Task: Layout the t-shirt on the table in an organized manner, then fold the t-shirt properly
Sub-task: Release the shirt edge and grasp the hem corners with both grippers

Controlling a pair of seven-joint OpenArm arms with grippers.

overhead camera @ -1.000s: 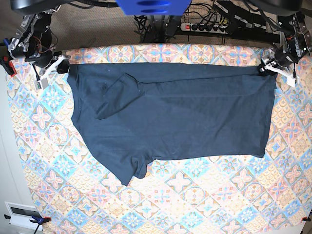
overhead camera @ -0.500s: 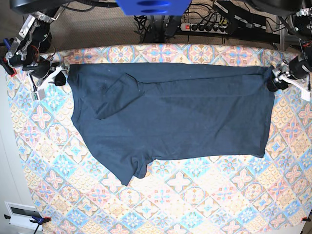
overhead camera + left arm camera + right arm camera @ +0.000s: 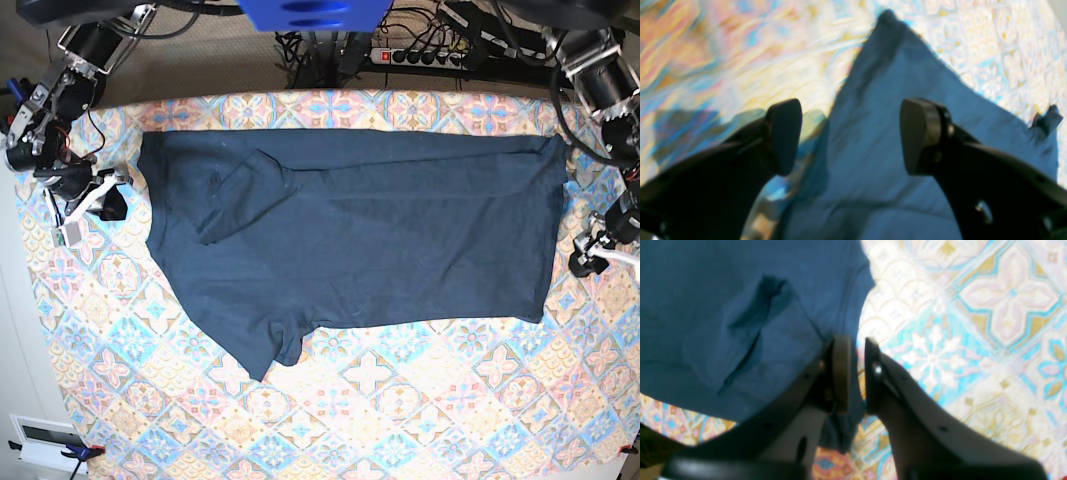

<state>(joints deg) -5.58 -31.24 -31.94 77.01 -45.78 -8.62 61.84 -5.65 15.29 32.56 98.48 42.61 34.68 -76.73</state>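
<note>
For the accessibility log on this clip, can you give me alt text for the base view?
A dark navy t-shirt lies spread flat across a table covered in blue, pink and cream tile-patterned cloth, one sleeve folded in over the chest. The right gripper and left gripper hover off the shirt's two ends, holding nothing.
</note>
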